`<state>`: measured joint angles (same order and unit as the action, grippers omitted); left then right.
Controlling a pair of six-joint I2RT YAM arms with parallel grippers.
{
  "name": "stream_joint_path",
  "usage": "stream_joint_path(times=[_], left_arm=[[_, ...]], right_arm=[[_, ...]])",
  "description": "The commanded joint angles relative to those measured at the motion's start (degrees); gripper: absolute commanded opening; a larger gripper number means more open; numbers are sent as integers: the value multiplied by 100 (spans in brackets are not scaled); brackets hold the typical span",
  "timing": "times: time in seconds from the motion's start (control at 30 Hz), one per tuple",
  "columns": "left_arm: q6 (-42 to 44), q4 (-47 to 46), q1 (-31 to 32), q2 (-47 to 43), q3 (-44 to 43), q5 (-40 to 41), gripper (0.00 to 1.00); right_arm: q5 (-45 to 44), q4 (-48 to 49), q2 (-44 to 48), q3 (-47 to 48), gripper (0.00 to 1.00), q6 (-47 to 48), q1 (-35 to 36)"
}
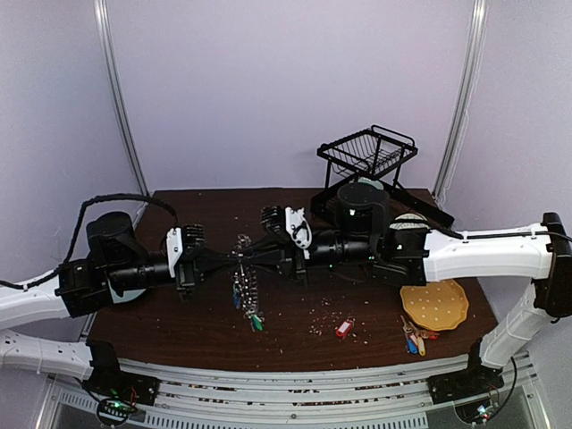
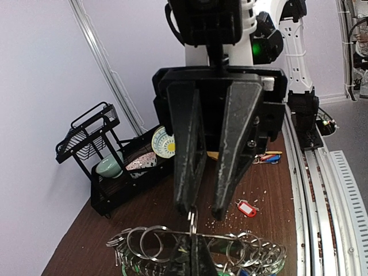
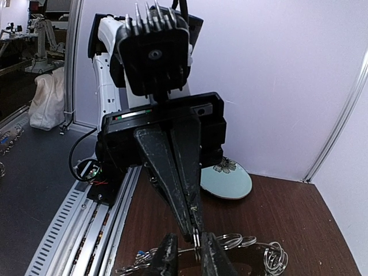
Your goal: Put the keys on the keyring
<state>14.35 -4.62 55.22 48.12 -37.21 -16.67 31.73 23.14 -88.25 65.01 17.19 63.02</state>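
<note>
The keyring hangs above the table between both grippers, a large silver ring strung with small loops and green and blue tagged keys. My left gripper is shut on the ring's wire, where one small loop stands up. My right gripper faces it, open, with its fingers on either side of that loop; one finger touches it. A red-tagged key lies loose on the table. A small bunch of keys lies at the right front.
A black dish rack stands at the back right, holding a bowl and plates. A yellow perforated disc lies at the right. A pale blue plate sits near the left arm's base. Crumbs dot the dark table.
</note>
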Motion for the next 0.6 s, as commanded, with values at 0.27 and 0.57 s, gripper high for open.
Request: stream_joint_path(times=[0.27, 0.57], left_arm=[[177, -280, -3, -58, -278, -302, 0], [70, -417, -3, -25, -208, -281, 0]], right_arm=[[-299, -534, 168, 152, 9, 381, 29], [-119, -275, 235, 81, 0, 313, 36]])
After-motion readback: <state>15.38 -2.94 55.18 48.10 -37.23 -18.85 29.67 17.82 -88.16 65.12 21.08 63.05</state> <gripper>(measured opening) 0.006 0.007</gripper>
